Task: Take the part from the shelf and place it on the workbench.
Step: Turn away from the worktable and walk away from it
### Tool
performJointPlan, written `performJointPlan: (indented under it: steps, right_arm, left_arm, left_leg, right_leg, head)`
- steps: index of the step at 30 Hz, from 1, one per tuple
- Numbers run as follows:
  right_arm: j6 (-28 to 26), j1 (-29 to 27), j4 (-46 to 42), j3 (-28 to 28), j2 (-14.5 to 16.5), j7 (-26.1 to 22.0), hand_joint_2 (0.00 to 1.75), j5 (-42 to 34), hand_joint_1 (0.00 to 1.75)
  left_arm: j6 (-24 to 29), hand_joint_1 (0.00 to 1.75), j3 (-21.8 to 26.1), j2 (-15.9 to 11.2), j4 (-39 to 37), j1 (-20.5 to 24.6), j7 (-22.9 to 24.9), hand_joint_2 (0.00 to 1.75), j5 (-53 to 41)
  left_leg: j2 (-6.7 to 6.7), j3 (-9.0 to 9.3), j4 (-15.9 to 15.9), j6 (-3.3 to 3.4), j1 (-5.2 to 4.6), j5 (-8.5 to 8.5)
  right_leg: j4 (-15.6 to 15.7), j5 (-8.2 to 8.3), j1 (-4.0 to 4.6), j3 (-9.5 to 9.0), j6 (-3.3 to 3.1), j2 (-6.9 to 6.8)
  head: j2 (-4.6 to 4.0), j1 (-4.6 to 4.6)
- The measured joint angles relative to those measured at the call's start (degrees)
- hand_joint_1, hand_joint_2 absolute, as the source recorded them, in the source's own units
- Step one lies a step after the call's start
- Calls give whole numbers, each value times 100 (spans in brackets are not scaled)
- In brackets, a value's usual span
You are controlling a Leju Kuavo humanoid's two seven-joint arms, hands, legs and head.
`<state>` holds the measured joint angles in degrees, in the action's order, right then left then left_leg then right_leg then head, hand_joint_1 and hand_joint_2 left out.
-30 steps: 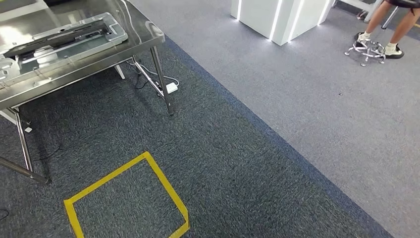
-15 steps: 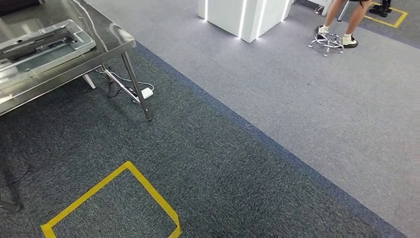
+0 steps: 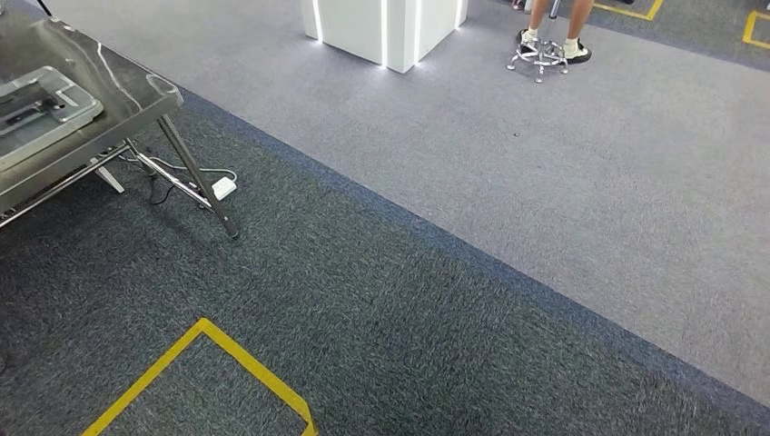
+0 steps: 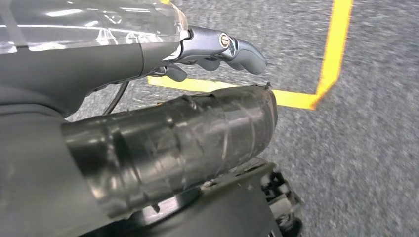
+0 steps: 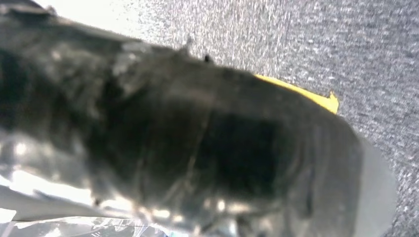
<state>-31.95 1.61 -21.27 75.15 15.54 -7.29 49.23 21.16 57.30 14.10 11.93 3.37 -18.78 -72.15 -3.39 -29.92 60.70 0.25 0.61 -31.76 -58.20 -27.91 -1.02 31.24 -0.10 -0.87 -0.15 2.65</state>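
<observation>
The grey left hand (image 4: 217, 49) hangs over the carpet with its fingers (image 4: 244, 52) open and nothing visibly in them. The right hand (image 5: 207, 148) is a dark blur close to the lens — I cannot tell its state. At 7 o'clock in the head view lies a yellow floor-tape outline (image 3: 213, 368); open dark carpet runs toward 3 o'clock. At 10 o'clock, the shiny steel workbench (image 3: 118, 91) carries a flat grey metal part (image 3: 36, 113) near its corner, long axis toward 2 o'clock. A seated person's legs (image 3: 554, 27) show at 1 o'clock.
</observation>
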Motion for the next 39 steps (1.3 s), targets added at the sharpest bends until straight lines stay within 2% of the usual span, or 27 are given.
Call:
performJointPlan:
  steps: [2, 3, 4, 5, 6, 7, 8, 10, 11, 13, 15, 17, 18, 19, 20, 21, 23, 25, 26, 28, 30, 32, 34, 35, 36, 37, 39]
  right_arm:
    - [-2, 13, 1, 7, -2, -5, 0, 3, 0]
    - [-2, 16, 4, 11, -3, -7, 0, 3, 0]
    - [-3, 16, 7, 16, -3, -7, 0, 5, 0]
    - [-4, 14, 12, 21, -4, -7, 0, 7, 0]
    - [-6, 12, 20, 25, -4, -5, 0, 9, 0]
    - [-7, 12, 28, 27, -4, -3, 0, 12, 0]
    - [-8, 15, 42, 28, 1, -2, 0, 13, 0]
    - [-15, 21, 64, 28, 8, -1, 0, 14, 0]
    - [-19, 20, 72, 28, 10, -1, 0, 14, 0]
    - [-25, 9, 80, 29, 8, 0, 0, 14, 0]
    - [-28, 11, 88, 30, 5, 1, 0, 14, 0]
    - [-28, 26, 92, 30, 2, 0, 0, 15, 0]
    - [-28, 32, 93, 30, -2, 0, 0, 17, 0]
    - [-27, 33, 95, 30, -7, -1, 0, 21, 0]
    - [-27, 30, 97, 30, -17, -2, 0, 25, 0]
    - [-26, 26, 100, 30, -27, -3, 0, 29, 0]
    - [-25, 23, 107, 30, -48, -7, 0, 32, 0]
    - [-23, 31, 115, 30, -55, -9, 0, 32, 0]
    - [-24, 34, 120, 31, -56, -8, 0, 32, 0]
    - [-30, 30, 128, 33, -59, -3, 0, 32, 0]
    - [-37, 27, 135, 37, -62, 10, 0, 33, 0]
    - [-46, 34, 138, 40, -63, 36, 0, 33, 0]
    - [-50, 39, 139, 53, -63, 59, 0, 33, 0]
    - [-50, 37, 139, 60, -63, 65, 0, 33, 0]
    - [-50, 35, 140, 66, -63, 68, 0, 33, 0]
    - [-50, 34, 142, 69, -63, 70, 0, 33, 0]
    - [-46, 40, 151, 70, -60, 73, 0, 34, 0]
  left_arm:
    - [0, 0, 0, 3, 0, -9, 1, 0, -4]
    - [0, 0, 1, 4, 0, -17, 1, 0, -5]
    - [0, 0, 1, 3, 0, -24, 1, 0, -8]
    - [-1, 0, 1, 3, 0, -29, 1, 0, -10]
    - [-1, 0, 1, 2, 0, -31, 1, 0, -13]
    - [-2, 0, 1, 2, 0, -31, 1, 0, -15]
    - [-2, 0, 1, -1, 0, -32, 1, 0, -15]
    - [-2, 0, 0, -9, 0, -28, -4, 0, -16]
    - [-2, 0, 0, -13, 0, -23, -5, 0, -17]
    - [-2, 0, 1, -12, 0, -10, -7, 0, -16]
    - [-3, 0, 1, -3, 0, -10, -7, 0, -16]
    - [-6, 0, 1, 10, 0, -20, -8, 0, -19]
    - [-8, 0, 1, 15, 0, -29, -7, 0, -20]
    - [-9, 0, 1, 14, 0, -36, -7, 0, -20]
    - [-9, 0, 1, 14, 0, -39, -7, 0, -20]
    - [-9, 0, 1, 14, 0, -38, -7, 0, -20]
    - [-9, 0, 1, 17, 0, -30, -8, 0, -20]
    - [-9, 0, 1, 19, 0, -23, -11, 0, -19]
    - [-9, 0, 1, 19, 0, -17, -13, 0, -18]
    - [-9, 0, 1, 20, 0, 1, -14, 0, -14]
    - [-9, 0, 1, 20, 0, 15, -13, 0, -8]
    - [-9, 0, 1, 21, 0, 12, -9, 0, 1]
    - [-9, 0, 2, 21, 0, -6, -5, 0, 11]
    - [-9, 0, 3, 20, 0, -14, -4, 0, 15]
    - [-9, 0, 3, 19, 0, -19, -3, 0, 19]
    - [-9, 0, 3, 19, 0, -21, -3, 0, 21]
    - [-9, 0, 4, 17, 0, -23, -4, 0, 29]
  left_leg:
    - [228, -332, 712, -18, 8, -387]
    - [265, -514, 1088, -14, 7, -533]
    - [279, -636, 1327, -2, 5, -576]
    - [289, -663, 1359, 20, 2, -503]
    - [310, -581, 1158, 53, -4, -326]
    - [370, -419, 788, 96, -15, -98]
    - [511, -243, 382, 149, -26, 81]
    - [712, -25, -152, 212, -54, 263]
    - [751, -1, -234, 227, -68, 266]
    - [635, 31, -309, 251, -69, 316]
    - [499, 80, -424, 300, -40, 387]
    - [346, 91, -475, 328, -32, 418]
    - [262, 84, -473, 332, -34, 414]
    - [182, 79, -468, 328, -35, 405]
    - [106, 73, -459, 321, -32, 391]
    - [36, 68, -443, 307, -24, 372]
    - [-73, 75, -384, 248, -9, 315]
    - [-153, 88, -318, 159, -18, 249]
    - [-188, 100, -305, 120, -27, 231]
    - [-242, 136, -312, 54, -19, 217]
    - [-99, 110, -189, -7, 9, 98]
    - [159, -142, 365, -35, 27, -239]
    - [266, -526, 1134, -26, 25, -544]
    - [278, -644, 1340, -13, 24, -556]
    - [287, -664, 1331, 8, 21, -452]
    - [314, -578, 1094, 40, 16, -250]
    - [527, -268, 316, 123, 5, 172]
  right_leg:
    - [3, 19, 8, 20, -51, 93]
    - [-2, 23, 22, 31, -64, 149]
    - [-8, 26, 36, 38, -71, 215]
    - [-17, 27, 49, 41, -73, 286]
    - [-26, 27, 59, 40, -74, 359]
    - [-34, 28, 66, 39, -73, 430]
    - [-44, 29, 71, 42, -67, 493]
    - [-56, 39, 57, 64, -25, 606]
    - [-53, 49, 43, 79, 8, 655]
    - [-40, 69, 23, 97, 75, 704]
    - [-208, -57, 41, 181, 121, 511]
    - [-760, -396, 44, 449, 162, 250]
    - [-1092, -553, 31, 611, 188, 195]
    - [-1329, -628, 9, 722, 219, 171]
    - [-1392, -597, -18, 744, 250, 150]
    - [-1258, -473, -46, 666, 279, 119]
    - [-588, -148, -78, 297, 312, -55]
    - [-119, -3, -60, 61, 262, -195]
    - [-73, -17, -40, 51, 216, -206]
    - [-76, -5, -25, 72, 132, -112]
    - [-54, 17, -39, 72, 57, -28]
    - [-39, 36, -42, 79, -4, 57]
    - [-42, 42, -16, 92, -36, 170]
    - [-44, 43, -2, 91, -41, 239]
    - [-45, 43, 9, 85, -42, 311]
    - [-45, 43, 18, 74, -42, 387]
    - [-57, 42, 33, 67, -33, 527]
  head:
    - [0, -1]
    - [0, -1]
    - [0, -1]
    - [0, -1]
    - [0, -1]
    - [0, -1]
    - [0, 1]
    - [0, 1]
    - [0, 0]
    - [0, -1]
    - [0, 11]
    - [0, 29]
    - [0, 33]
    - [0, 33]
    - [0, 33]
    - [0, 33]
    - [0, 35]
    - [0, 30]
    - [0, 27]
    - [0, 21]
    - [0, 20]
    - [0, 18]
    - [0, 17]
    - [0, 17]
    - [0, 17]
    - [0, 17]
    - [0, 18]
